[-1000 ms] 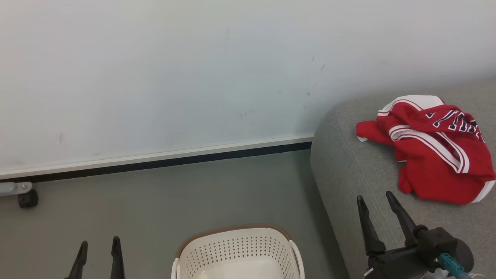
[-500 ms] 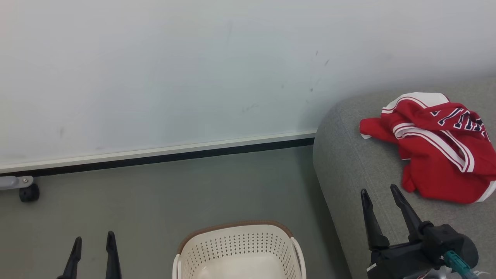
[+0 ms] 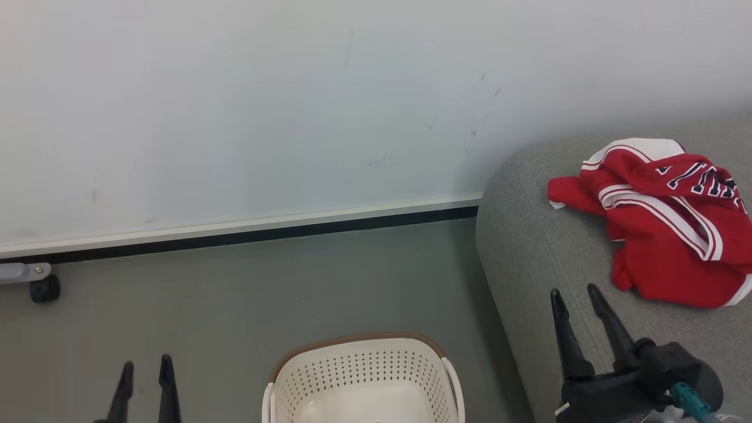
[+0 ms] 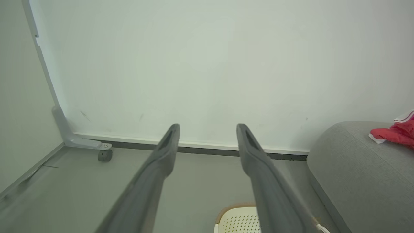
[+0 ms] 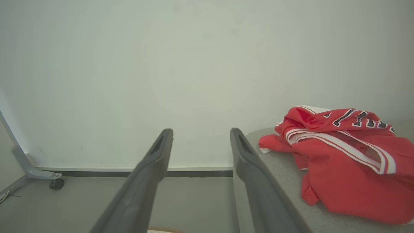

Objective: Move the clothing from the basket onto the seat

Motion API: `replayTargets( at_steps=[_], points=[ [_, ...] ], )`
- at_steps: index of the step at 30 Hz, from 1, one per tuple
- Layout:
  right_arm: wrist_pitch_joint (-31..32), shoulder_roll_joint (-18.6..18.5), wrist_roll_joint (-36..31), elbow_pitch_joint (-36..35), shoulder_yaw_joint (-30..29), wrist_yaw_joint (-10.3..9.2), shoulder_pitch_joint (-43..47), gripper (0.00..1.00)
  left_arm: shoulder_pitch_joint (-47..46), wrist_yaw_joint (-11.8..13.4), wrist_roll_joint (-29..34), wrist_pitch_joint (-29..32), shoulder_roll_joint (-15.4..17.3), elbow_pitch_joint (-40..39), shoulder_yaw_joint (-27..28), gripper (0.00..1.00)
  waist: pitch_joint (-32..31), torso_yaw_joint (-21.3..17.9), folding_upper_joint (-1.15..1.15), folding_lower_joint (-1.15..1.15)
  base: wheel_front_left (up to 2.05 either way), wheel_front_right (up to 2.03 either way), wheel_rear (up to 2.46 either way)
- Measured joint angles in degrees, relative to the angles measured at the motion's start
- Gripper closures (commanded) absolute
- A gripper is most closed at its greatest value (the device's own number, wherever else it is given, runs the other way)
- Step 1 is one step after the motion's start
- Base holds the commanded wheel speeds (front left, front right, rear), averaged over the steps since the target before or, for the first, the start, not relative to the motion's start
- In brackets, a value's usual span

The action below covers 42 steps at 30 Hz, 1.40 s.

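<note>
The red clothing (image 3: 664, 226) with white stripes and navy lettering lies crumpled on the grey seat (image 3: 540, 247) at the right; it also shows in the right wrist view (image 5: 349, 155) and at the edge of the left wrist view (image 4: 393, 132). The cream basket (image 3: 361, 382) with a brown rim stands on the floor at bottom centre, its inside looking bare where visible. My right gripper (image 3: 574, 294) is open above the seat's front left part, apart from the clothing. My left gripper (image 3: 145, 368) is open over the floor, left of the basket.
A pale wall with a white-and-black skirting (image 3: 235, 232) runs behind the grey floor. A grey frame leg on a black caster (image 3: 44, 288) stands at the far left by the wall. The seat's rounded corner (image 3: 490, 194) nearly meets the wall.
The head view has shifted a little, so everything sits slightly further right and the basket higher. Both grippers stay open; the left gripper shows a bit lower in the picture.
</note>
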Motion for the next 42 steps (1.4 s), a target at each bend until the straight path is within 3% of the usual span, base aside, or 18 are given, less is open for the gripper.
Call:
replayTargets(
  at_steps=[10, 42],
  points=[
    [0.83, 1.49, 1.51, 3.52, -0.37, 0.48, 3.11, 1.00, 1.03, -0.58, -2.08, 1.07, -1.90, 3.70, -0.34, 1.00, 0.09, 0.10, 0.00, 0.00, 0.00, 0.00, 0.00],
    [8.40, 4.44, 26.98, 6.05, -9.67, 4.60, 2.16, 1.00, -2.99, -5.21, -25.32, 8.27, -4.00, 7.35, 3.31, 1.00, 0.73, 1.40, 0.00, 0.00, 0.00, 0.00, 0.00]
  ],
)
